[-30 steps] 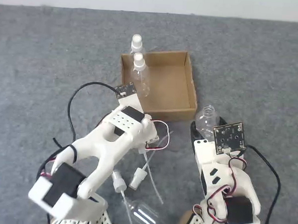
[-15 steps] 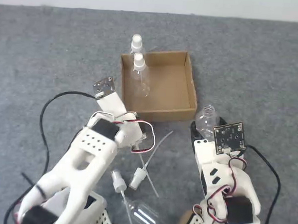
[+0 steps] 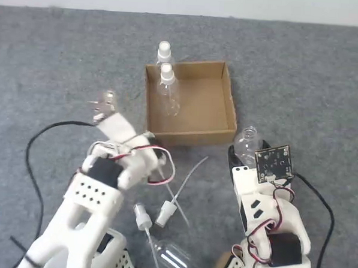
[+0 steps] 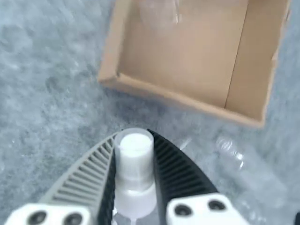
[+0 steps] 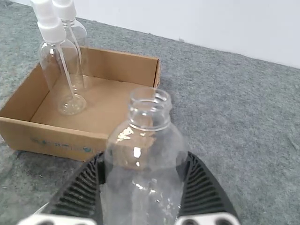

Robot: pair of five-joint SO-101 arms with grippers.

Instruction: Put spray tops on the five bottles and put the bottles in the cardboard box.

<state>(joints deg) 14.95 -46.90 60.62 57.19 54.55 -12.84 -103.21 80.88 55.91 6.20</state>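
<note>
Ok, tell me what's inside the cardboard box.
Front bottle and rear bottle stand upright, spray tops on, in the cardboard box; rest is bare floor. The front one covers the rear's base.

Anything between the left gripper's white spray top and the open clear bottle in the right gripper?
No: the brown cardboard box lies behind the gap between the white spray top and the open clear bottle; probably pass in front of it.

2 capped bottles [image 3: 168,91] stood at the far left corner of the cardboard box [image 3: 231,107]; the rest of its floor lay open. Between the arms, 2 spray tops [image 3: 166,214] and a lying bottle [image 3: 175,260] cluttered the tabletop [image 3: 314,81], which stretched open right of the box.
</note>
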